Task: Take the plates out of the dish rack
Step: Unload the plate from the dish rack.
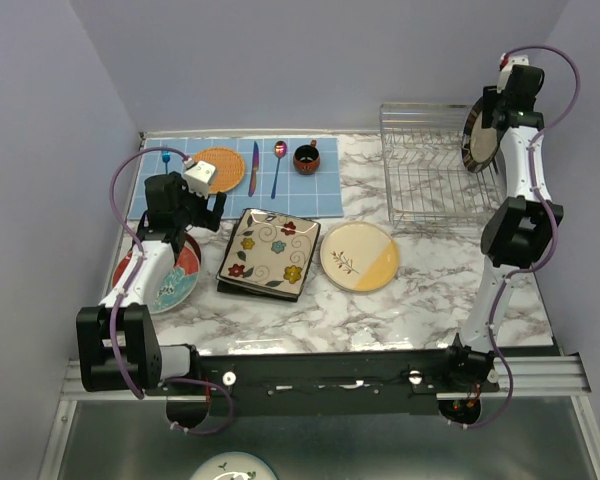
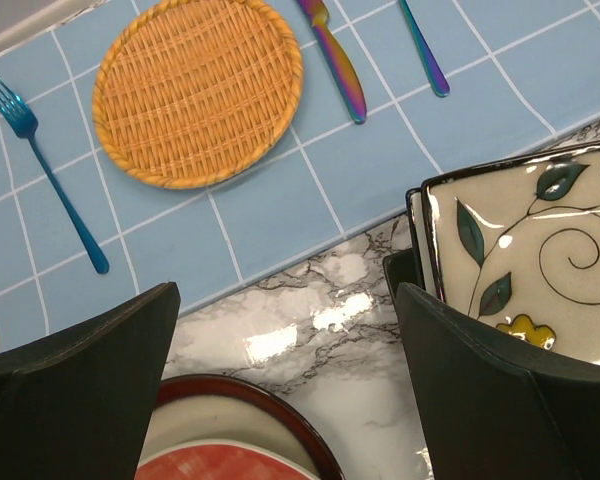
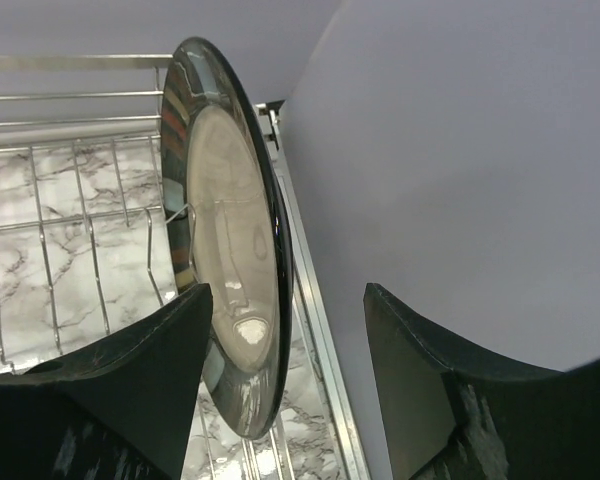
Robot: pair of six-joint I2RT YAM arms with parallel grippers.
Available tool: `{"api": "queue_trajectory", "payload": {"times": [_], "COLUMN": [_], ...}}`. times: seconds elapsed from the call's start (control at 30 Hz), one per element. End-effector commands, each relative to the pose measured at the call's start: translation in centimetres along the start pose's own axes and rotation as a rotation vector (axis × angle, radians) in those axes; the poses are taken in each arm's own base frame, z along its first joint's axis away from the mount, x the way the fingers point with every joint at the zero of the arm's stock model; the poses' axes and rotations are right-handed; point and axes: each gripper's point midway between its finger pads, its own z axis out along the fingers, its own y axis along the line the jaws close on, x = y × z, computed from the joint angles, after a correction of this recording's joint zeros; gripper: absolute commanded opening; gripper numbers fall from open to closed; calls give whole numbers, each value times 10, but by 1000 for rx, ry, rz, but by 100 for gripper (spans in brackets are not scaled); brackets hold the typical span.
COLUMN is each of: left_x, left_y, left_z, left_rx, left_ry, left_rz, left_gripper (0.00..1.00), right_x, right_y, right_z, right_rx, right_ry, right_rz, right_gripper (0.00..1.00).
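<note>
The silver wire dish rack [image 1: 430, 175] stands at the back right. One dark, glossy plate [image 1: 475, 137] stands on edge at its right end. In the right wrist view that plate [image 3: 230, 250] is close to the left finger [image 3: 130, 390], and my right gripper [image 3: 290, 340] is open around its rim, with a wide gap to the other finger. My left gripper [image 1: 183, 232] hangs open over the marble, with nothing in it, between a red-rimmed round plate [image 2: 235, 415] and a square flowered plate [image 2: 540, 250]. A cream and yellow round plate [image 1: 359, 256] lies mid-table.
A blue tiled placemat [image 1: 235, 180] at the back left carries an orange woven mat [image 2: 195, 90], a fork [image 2: 50, 180], a knife [image 2: 335, 60], a spoon [image 2: 425, 50] and a small dark-red cup [image 1: 306, 158]. The rack's right side runs along the wall [image 3: 460, 150].
</note>
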Motion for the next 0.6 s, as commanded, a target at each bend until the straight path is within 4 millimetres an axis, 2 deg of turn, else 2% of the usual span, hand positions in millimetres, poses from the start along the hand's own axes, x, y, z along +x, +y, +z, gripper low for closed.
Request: {"api": "queue_trajectory", "payload": {"times": [0.0, 0.13, 0.23, 0.43, 0.53, 0.57], "left_x": [-11, -9, -8, -10, -8, -8], "left_y": [-2, -2, -2, -1, -1, 0], "left_z": [5, 5, 6, 6, 6, 6], "left_rx": [23, 23, 27, 24, 25, 24], "left_ry": [-26, -17, -14, -10, -6, -4], "left_rz": [0, 1, 3, 9, 11, 17], "left_gripper": [99, 99, 99, 99, 99, 99], "right_x": [5, 14, 14, 20, 22, 21], "right_y": [-11, -9, -9, -4, -2, -2], "right_z": [18, 30, 35, 43, 44, 44], "right_rx": [39, 37, 41, 22, 14, 12], "right_ry": [-4, 9, 2, 10, 11, 11], "right_rz": [1, -6, -8, -5, -1, 0], "right_gripper": [70, 71, 70, 58, 49, 44]}}
